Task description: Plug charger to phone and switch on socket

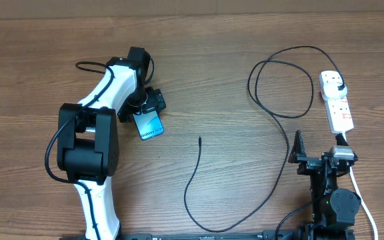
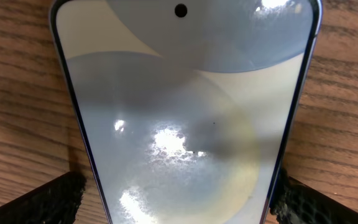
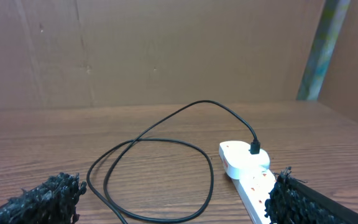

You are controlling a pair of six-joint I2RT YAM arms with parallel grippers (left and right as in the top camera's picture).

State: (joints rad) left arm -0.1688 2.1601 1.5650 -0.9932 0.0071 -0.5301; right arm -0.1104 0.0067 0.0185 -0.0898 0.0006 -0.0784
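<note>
- At the left gripper [image 2: 176, 208]: jaws spread wide, one fingertip on either side of the phone [image 2: 185, 118], clamped on nothing.
- Left of the table [image 1: 232, 53] centre, flat and screen up: that phone, one end under the gripper, the other poking out free toward the front edge.
- Right of the phone: a stretch of bare wood, then the connector tip [image 1: 200, 139] of the charger [image 1: 285, 127], loose and well apart from the phone.
- From that tip: cable curving down toward the front edge, then up the right side into a wide loop.
- At the cable's far end: white plug [image 1: 339, 87] seated in the socket [image 1: 339, 110].
- Near the right edge: the socket lying lengthwise, white cord [image 1: 362, 193] trailing toward the front.
- At the right gripper [image 1: 320, 159]: jaws wide as well, empty, near the front edge, just short of the socket's near end.
</note>
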